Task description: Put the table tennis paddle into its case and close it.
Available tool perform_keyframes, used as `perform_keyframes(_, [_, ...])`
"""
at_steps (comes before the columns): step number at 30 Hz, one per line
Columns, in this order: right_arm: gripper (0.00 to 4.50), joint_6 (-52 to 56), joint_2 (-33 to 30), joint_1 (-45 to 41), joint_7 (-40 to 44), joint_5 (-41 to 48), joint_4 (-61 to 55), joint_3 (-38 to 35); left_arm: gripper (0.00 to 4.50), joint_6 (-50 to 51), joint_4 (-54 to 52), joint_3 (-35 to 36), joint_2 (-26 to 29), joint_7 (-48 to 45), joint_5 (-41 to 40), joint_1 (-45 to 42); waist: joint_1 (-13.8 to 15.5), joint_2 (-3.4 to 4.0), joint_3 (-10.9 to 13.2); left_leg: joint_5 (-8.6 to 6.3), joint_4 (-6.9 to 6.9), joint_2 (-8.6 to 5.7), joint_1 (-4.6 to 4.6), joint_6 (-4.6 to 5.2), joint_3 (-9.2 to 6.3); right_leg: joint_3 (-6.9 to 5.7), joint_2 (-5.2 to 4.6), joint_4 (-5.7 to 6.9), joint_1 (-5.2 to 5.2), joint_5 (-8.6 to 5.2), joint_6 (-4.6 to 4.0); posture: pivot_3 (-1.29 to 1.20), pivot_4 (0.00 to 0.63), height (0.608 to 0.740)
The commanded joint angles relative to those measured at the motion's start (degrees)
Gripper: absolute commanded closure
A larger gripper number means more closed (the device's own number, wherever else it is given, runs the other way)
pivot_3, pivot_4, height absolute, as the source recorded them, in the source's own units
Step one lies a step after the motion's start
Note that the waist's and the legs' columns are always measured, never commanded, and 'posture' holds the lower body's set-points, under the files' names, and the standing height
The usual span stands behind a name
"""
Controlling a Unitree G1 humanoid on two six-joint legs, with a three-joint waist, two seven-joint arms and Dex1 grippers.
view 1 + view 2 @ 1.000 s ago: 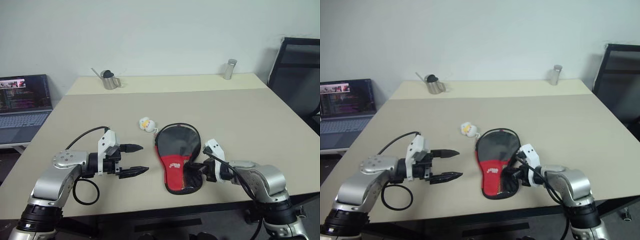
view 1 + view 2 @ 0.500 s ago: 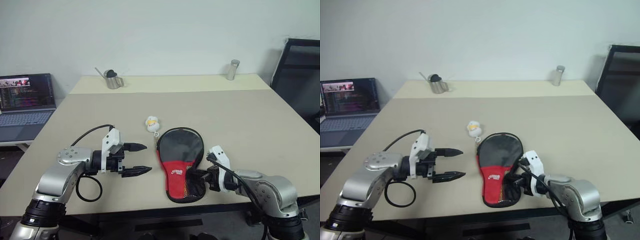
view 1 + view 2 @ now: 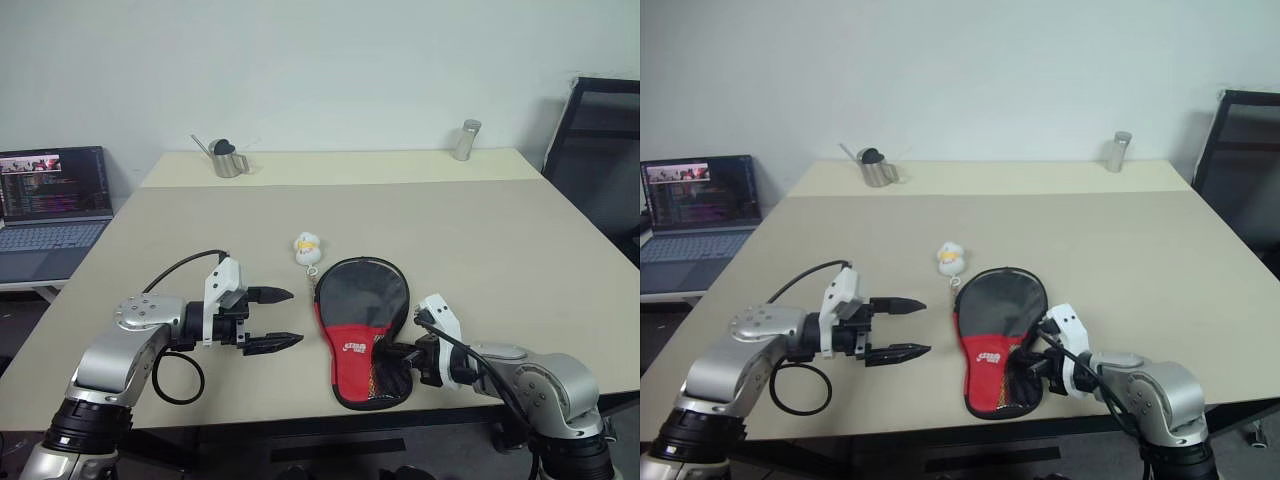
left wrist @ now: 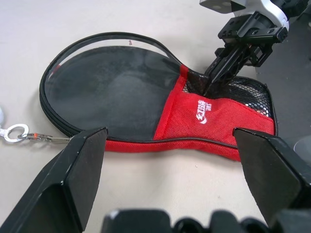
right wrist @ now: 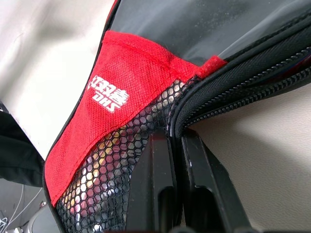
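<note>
I see the case [image 3: 362, 328] lying flat near the front edge of the bench [image 3: 500, 250], round black end toward twelve o'clock, red panel and mesh pocket toward six. Whether the paddle is inside, I cannot tell. My right hand [image 3: 395, 352] sits at the case's four o'clock, its two black fingers [image 5: 160, 194] nearly closed and pinching the zip rim beside the mesh pocket. My left hand [image 3: 272, 320] hovers at the case's nine o'clock, just beside it, fingers spread wide with nothing between them. A small white and yellow duck charm [image 3: 306, 247] lies at the case's eleven o'clock. Farther off, a metal watering can [image 3: 226, 160] and a metal cup [image 3: 463, 140] stand at the bench's far edge. A laptop [image 3: 50, 195] sits off at ten o'clock.
</note>
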Motion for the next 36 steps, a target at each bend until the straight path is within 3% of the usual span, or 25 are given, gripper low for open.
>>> perform_keyframes(1, [3.43, 0.78, -0.76, 0.40, -0.02, 1.87, -3.07, -0.87, 0.00, -1.05, -0.89, 0.21, 0.27, 0.03, 0.01, -0.15, 0.00, 0.00, 0.00, 0.00, 0.00, 0.00, 0.00, 0.00, 0.00, 0.00, 0.00, 0.00, 0.00, 0.00, 0.00, 0.00, 0.150, 0.740])
perform_keyframes(4, [2.36, 0.31, -3.24, 0.46, 0.20, 2.14, -5.33, -1.11, 0.00, -1.37, -0.80, 0.45, 0.15, 0.51, 0.19, -0.07, 0.02, 0.00, 0.00, 0.00, 0.00, 0.00, -0.01, 0.00, -0.01, -0.01, 0.00, 0.00, 0.00, 0.00, 0.00, 0.00, 0.150, 0.740])
perform_keyframes(6, [1.69, -2.51, -7.83, 1.32, 4.61, 3.77, -9.00, 0.54, 0.00, -1.11, -0.72, 0.89, -0.25, 1.50, 0.07, 0.01, 0.05, 0.01, 0.01, 0.00, 0.01, 0.00, -0.01, 0.00, -0.01, -0.01, 0.00, -0.01, 0.00, 0.00, 0.00, 0.00, 0.150, 0.740])
perform_keyframes(11, [0.03, -8.77, -11.95, 1.31, 10.79, 7.15, -9.86, -0.70, 0.00, -1.41, 2.59, 0.86, -2.21, 5.68, 1.61, -2.15, 0.12, 0.00, 0.00, 0.00, 0.02, 0.06, -0.02, 0.00, -0.04, -0.06, 0.01, -0.03, 0.01, 0.00, 0.01, 0.00, 0.150, 0.740])
perform_keyframes(20, [0.03, -22.62, -10.18, -8.09, 10.80, 1.10, -2.31, 5.08, 0.00, -2.96, 10.71, 2.68, -5.75, 15.65, 5.33, -8.40, 0.12, -0.02, 0.00, -0.01, 0.02, 0.14, -0.02, -0.01, -0.03, -0.07, 0.15, -0.03, 0.01, 0.01, 0.00, 0.00, 0.150, 0.740])
perform_keyframes(26, [0.03, -19.59, -21.79, -5.24, 16.68, 3.15, -4.75, 4.47, 0.00, -4.41, 10.26, 2.26, -5.01, 14.51, 5.44, -7.11, 0.48, -0.03, 0.01, -0.05, 0.04, 0.08, -0.09, -0.07, 0.01, -0.06, 0.08, -0.11, -0.01, 0.01, 0.00, 0.00, 0.150, 0.740])
perform_keyframes(29, [0.03, -21.05, -28.34, -3.74, 17.47, -0.09, -3.16, 5.09, 0.00, -4.83, 9.92, 2.36, -5.16, 14.46, 5.48, -6.81, 0.67, -0.03, 0.01, -0.05, 0.06, 0.12, -0.08, -0.07, 0.00, -0.07, 0.08, -0.07, -0.01, 0.01, -0.02, 0.00, 0.150, 0.740])
perform_keyframes(33, [0.03, -24.28, -32.34, -2.82, 19.87, -0.31, -1.53, 1.83, 0.00, -5.30, 10.41, 2.49, -5.09, 14.34, 5.52, -7.03, 0.86, -0.03, 0.01, -0.05, 0.10, 0.25, -0.04, -0.08, 0.06, -0.07, 0.08, -0.08, -0.01, 0.06, -0.13, 0.00, 0.150, 0.740])
perform_keyframes(36, [0.03, -26.40, -31.12, -4.13, 19.98, 0.64, -1.03, 0.14, 0.00, -5.44, 10.87, 2.57, -5.13, 14.50, 5.55, -7.40, 0.86, -0.03, 0.01, -0.06, 0.06, 0.33, -0.04, -0.08, 0.07, -0.06, 0.26, -0.09, -0.02, 0.05, -0.16, 0.00, 0.150, 0.740])
